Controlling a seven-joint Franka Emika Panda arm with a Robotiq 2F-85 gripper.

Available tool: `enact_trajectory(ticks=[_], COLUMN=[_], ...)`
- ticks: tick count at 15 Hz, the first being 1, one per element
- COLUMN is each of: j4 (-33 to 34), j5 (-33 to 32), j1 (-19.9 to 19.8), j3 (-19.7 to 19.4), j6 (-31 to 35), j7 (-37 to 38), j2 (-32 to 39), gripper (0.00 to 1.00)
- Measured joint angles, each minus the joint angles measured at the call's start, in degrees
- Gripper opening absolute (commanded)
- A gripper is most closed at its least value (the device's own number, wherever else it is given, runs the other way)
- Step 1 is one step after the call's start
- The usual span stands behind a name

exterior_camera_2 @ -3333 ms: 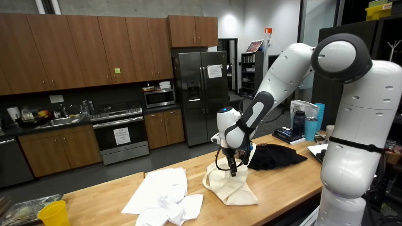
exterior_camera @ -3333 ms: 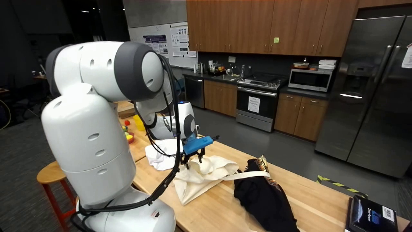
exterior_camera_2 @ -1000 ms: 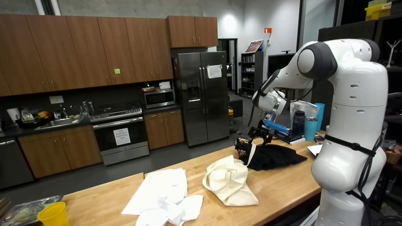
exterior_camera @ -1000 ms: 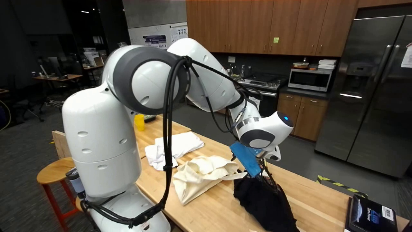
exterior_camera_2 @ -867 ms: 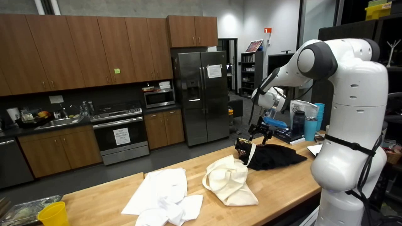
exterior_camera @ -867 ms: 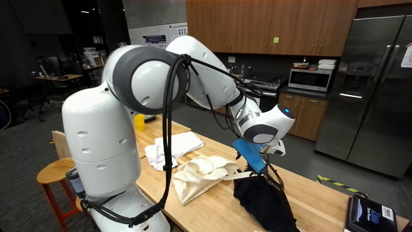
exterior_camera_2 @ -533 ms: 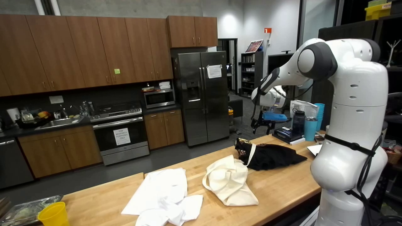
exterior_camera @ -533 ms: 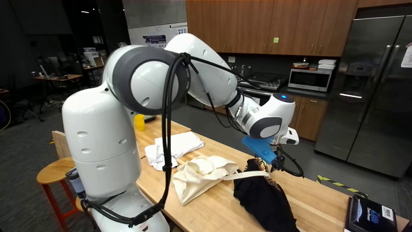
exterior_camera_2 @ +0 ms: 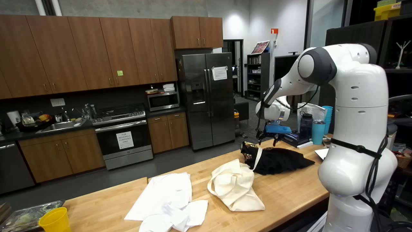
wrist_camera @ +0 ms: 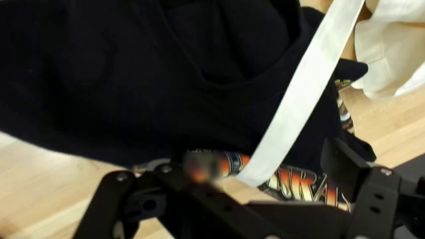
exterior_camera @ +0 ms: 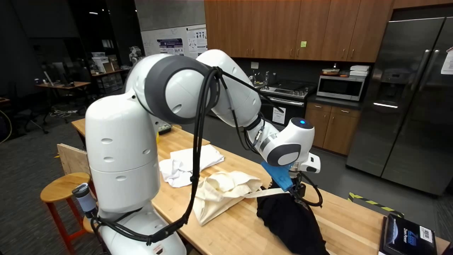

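Several brown cabinets (exterior_camera_2: 93, 53), stove (exterior_camera_2: 140, 138), dark fridge (exterior_camera_2: 217, 103) behind wooden table (exterior_camera_2: 289, 190); claw (exterior_camera_2: 267, 141) spread wide over black garment (exterior_camera_2: 280, 161).

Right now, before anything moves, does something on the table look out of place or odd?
Mildly, yes: the strap of the cream tote bag lies across the black printed garment beside it, so the two overlap untidily. Both look crumpled, and so does the white cloth. I see no spill or damage.
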Motion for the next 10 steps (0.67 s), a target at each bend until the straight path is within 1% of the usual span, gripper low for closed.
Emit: enact_trajectory(ticks=[4,5,7,9,10], j4=[-0.4,-0.4,-0.4,-0.4,-0.4], j5=[1.0,1.2,1.4,1.3,1.3], j1=[0.0,0.0,-0.1,-0.1,0.0], j3=[1.8,2.2,2.9,3.7,4.2], j6=[0.0,0.0,0.0,0.1,0.1], j7=[0.2,0.2,0.1,0.0,0.0], j2=[3.8,4.3,4.7,4.7,4.7], gripper=[1.0,0.79,0.68,0.54,0.58])
